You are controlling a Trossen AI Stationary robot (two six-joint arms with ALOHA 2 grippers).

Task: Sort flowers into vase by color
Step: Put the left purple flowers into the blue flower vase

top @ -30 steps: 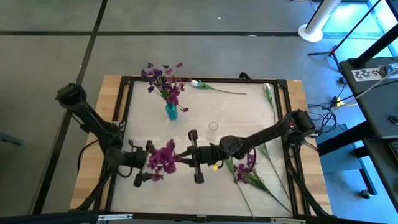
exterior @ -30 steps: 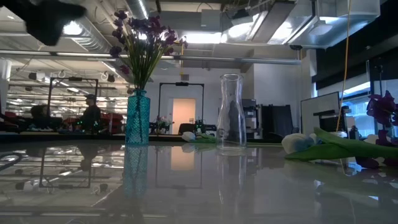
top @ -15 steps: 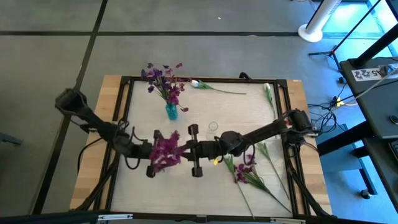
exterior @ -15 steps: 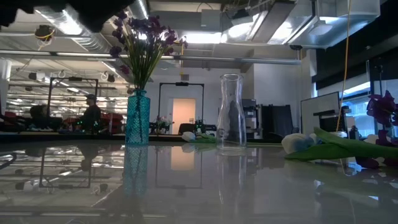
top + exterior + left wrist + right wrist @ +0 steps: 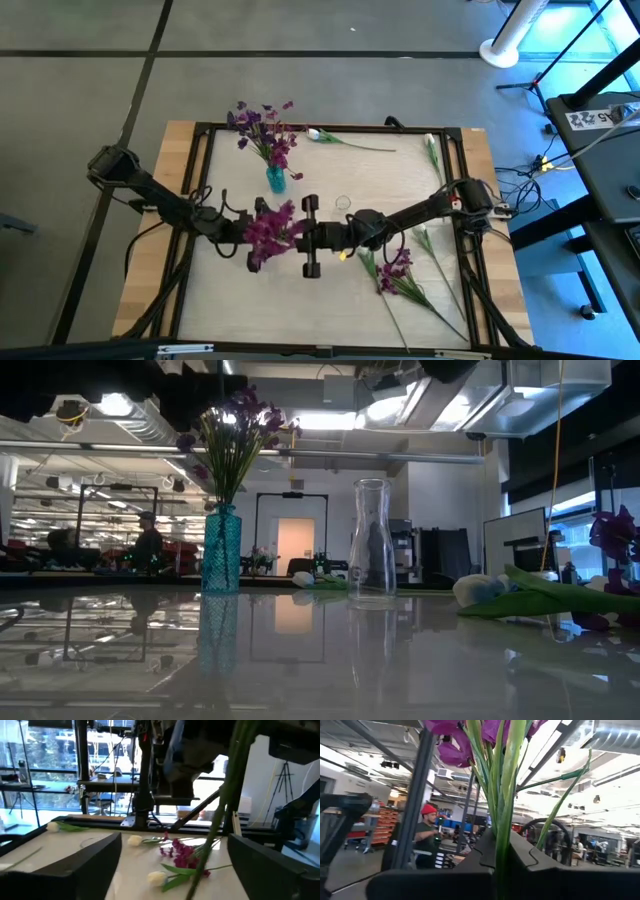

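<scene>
Holding a purple stem (image 5: pixel 268 230) mid-counter, right pincer (image 5: pixel 300 238) clamped — left pincer (image 5: pixel 243 228) spread beside it. Blue vase (image 5: pixel 275 178) carries purple blooms; clear vase (image 5: pixel 343 205) empty — white buds (image 5: pixel 432 152) remain.

Bright ceiling lights glare off the glossy white tabletop (image 5: pixel 320 660); the blurred green stems (image 5: pixel 502 795) rise between dark, backlit fingers (image 5: pixel 445 882).

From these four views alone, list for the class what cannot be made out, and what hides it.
- Left gripper, high view: the purple bunch hides its fingers.
- Clear vase, high view: too faint to see inside.
- Held stem, left wrist view: top cut off.
- Both grippers, low view: cut off above.
</scene>
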